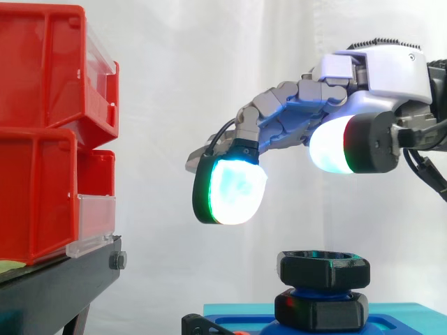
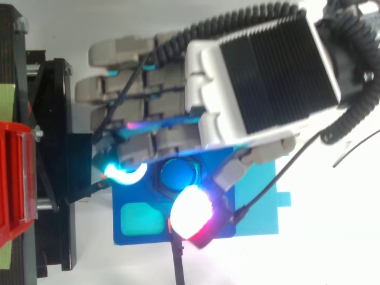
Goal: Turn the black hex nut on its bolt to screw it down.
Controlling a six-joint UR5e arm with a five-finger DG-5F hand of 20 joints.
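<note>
Two black hex nuts sit on a blue bolt: the upper nut above a lower nut. The bolt's blue top shows from above, ringed by the black nut. They stand on a blue base. My hand hovers above the nuts, clear of them. Its fingers are relaxed and spread, with the thumb pad apart from them, and hold nothing. In the top view the hand covers part of the base.
Red bins with clear fronts are stacked on a black stand at the left. A teal inset lies in the blue base. A white curtain hangs behind.
</note>
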